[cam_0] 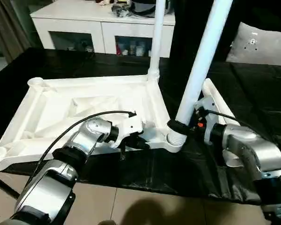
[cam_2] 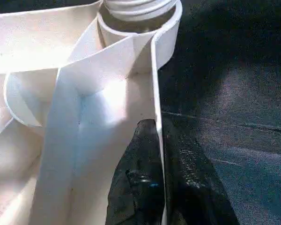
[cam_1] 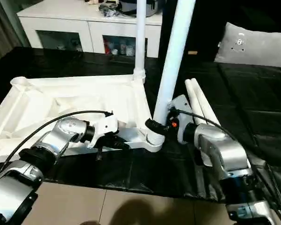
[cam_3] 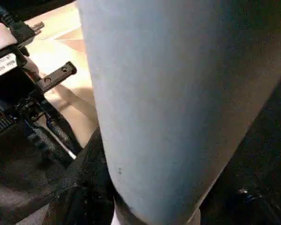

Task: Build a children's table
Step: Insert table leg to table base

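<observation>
Nearest, left gripper (cam_0: 131, 139) clamps the tabletop's (cam_0: 47, 110) near rim on the desk (cam_0: 253, 89); right gripper (cam_0: 183, 127) grips the leaning leg (cam_0: 201, 61) at its socket, long axis tilting right.

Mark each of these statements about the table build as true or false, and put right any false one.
1. The tabletop lies with its ribbed underside up. True.
2. No leg stands in a corner socket yet. False: one leg stands upright in the far corner socket, and a second leg is at the near corner socket.
3. The right gripper has its fingers around the base of the second leg. True.
4. The left gripper is lifted clear of the tabletop. False: its fingers are shut on the tabletop's near edge wall.
5. Two more legs lie on the black cloth beside the tabletop. True.
6. The cabinet behind is black. False: it is white with glass doors.
</observation>
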You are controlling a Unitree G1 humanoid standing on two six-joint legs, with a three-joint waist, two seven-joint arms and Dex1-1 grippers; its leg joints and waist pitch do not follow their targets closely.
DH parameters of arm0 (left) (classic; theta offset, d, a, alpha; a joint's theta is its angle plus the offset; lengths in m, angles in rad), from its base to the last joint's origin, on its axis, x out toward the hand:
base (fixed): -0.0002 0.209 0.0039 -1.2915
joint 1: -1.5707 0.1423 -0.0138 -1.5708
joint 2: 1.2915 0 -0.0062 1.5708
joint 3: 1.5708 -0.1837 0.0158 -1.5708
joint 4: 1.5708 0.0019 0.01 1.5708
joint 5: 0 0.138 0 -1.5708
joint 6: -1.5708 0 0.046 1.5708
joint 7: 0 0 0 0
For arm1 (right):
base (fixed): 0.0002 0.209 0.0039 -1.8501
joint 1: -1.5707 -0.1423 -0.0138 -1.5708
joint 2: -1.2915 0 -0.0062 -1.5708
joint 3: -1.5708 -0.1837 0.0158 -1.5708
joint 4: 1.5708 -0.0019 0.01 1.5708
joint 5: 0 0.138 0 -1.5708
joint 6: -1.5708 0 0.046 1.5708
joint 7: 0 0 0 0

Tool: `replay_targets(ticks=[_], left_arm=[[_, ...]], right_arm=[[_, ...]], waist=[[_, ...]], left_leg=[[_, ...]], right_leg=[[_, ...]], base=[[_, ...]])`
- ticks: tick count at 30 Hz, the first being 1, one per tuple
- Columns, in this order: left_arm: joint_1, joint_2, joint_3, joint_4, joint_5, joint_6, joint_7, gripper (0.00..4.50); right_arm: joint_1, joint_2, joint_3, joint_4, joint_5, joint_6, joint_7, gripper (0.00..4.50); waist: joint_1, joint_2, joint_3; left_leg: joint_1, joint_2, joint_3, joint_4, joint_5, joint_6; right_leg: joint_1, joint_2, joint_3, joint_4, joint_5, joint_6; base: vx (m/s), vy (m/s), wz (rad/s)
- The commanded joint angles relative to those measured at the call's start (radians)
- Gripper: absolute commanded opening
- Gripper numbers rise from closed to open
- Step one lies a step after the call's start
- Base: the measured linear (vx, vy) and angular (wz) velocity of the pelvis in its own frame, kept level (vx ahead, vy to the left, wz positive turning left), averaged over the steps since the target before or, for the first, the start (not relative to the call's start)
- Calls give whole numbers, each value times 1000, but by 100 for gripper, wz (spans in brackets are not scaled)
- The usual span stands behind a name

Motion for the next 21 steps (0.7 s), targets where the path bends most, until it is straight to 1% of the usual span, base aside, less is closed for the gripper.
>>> replay_targets(ticks=[1, 2, 3, 4, 6, 8, 9, 10, 11, 12, 14, 15, 17, 18, 19, 20, 21], left_arm=[[19, 0, -20, 40, 34, -2, -8, 0], [18, -1, -18, 42, 32, -7, -8, 0], [19, -3, -18, 39, 30, -10, -14, 0], [20, -3, -19, 36, 29, -13, -18, 0], [27, 0, -30, 21, 36, -17, -27, 0], [34, 1, -39, 9, 44, -20, -26, 0], [35, 0, -39, 6, 44, -19, -25, 0], [37, -1, -38, 4, 45, -19, -26, 0], [39, -4, -36, 3, 46, -18, -22, 0], [40, -4, -35, 2, 47, -18, -20, 0], [41, -4, -32, 1, 46, -17, -17, 0], [42, -4, -29, 0, 45, -16, -14, 0], [46, -7, -13, -7, 35, -7, 6, 0], [47, -7, -6, -10, 32, -3, 17, 0], [49, -9, 6, -17, 27, 4, 41, 0], [52, -13, 18, -22, 22, 10, 64, 0], [52, -13, 18, -22, 22, 10, 64, 0]], right_arm=[[-11, -4, 3, 23, -6, 18, 3, 191], [-14, 0, 1, 31, -4, 17, 2, 191], [-19, 6, 0, 47, -2, 12, 6, 191], [-21, 8, 0, 56, -2, 8, 10, 191], [-27, 21, -7, 79, 12, 4, 22, 191], [-34, 38, -30, 112, 43, 8, 42, 191], [-36, 42, -37, 126, 50, 8, 47, 190], [-39, 44, -43, 148, 52, 7, 49, 190], [-39, 43, -45, 192, 45, -4, 53, 190], [-37, 42, -45, 204, 42, -8, 54, 190], [-32, 43, -49, 227, 33, -21, 46, 190], [-28, 45, -55, 235, 34, -25, 42, 190], [-12, 57, -81, 247, 47, -39, 32, 190], [-4, 61, -90, 245, 54, -39, 29, 190], [15, 62, -97, 237, 57, -44, 32, 190], [35, 63, -103, 225, 60, -49, 32, 190], [35, 63, -103, 225, 60, -49, 32, 190]], waist=[[-4, -6, -55], [-3, -7, -55], [-4, -10, -55], [-2, -8, -56], [-2, -7, -56], [-3, -7, -56], [-3, -9, -56], [-3, -8, -57], [-3, -9, -56], [-3, -9, -54], [-3, -9, -53], [-2, -7, -54], [-3, -6, -52], [-2, 5, -53], [-4, 2, -52], [-3, -1, -54], [-2, -1, -54]], left_leg=[[6, 48, -20, -79, -268, 10], [6, 48, -20, -79, -267, 10], [5, 48, -20, -79, -267, 11], [5, 48, -20, -78, -263, 13], [5, 49, -20, -78, -258, 14], [2, 51, -20, -80, -256, 15], [3, 51, -19, -79, -258, 15], [4, 50, -19, -78, -258, 17], [4, 50, -18, -78, -257, 17], [4, 49, -17, -78, -258, 19], [4, 49, -18, -79, -261, 18], [5, 50, -19, -80, -264, 17], [6, 50, -20, -81, -278, 16], [8, 51, -22, -81, -284, 13], [8, 51, -21, -83, -291, 14], [7, 52, -20, -84, -289, 17], [9, 52, -20, -84, -288, 19]], right_leg=[[41, -93, 49, -107, -474, -107], [40, -93, 49, -106, -471, -107], [41, -93, 49, -107, -471, -107], [40, -95, 50, -106, -473, -108], [39, -95, 50, -105, -462, -113], [42, -95, 50, -102, -438, -123], [42, -96, 50, -103, -442, -124], [41, -97, 50, -103, -445, -127], [41, -96, 49, -104, -456, -128], [40, -95, 49, -106, -468, -124], [39, -96, 48, -108, -491, -114], [38, -97, 48, -109, -497, -112], [37, -97, 48, -112, -513, -108], [36, -98, 48, -111, -514, -109], [36, -96, 48, -114, -512, -107], [38, -96, 48, -113, -500, -108], [37, -96, 48, -113, -497, -110]], base=[[0, 0, 0], [0, 0, 0], [0, 0, 0], [0, 0, 0], [0, 0, 0], [0, 0, 0], [0, 0, 0], [0, 0, 0], [0, 0, 0], [0, 0, 0], [0, 0, 0], [0, 0, 0], [0, 0, 0], [0, 0, 0], [0, 0, 0], [0, 0, 0], [0, 0, 0]])
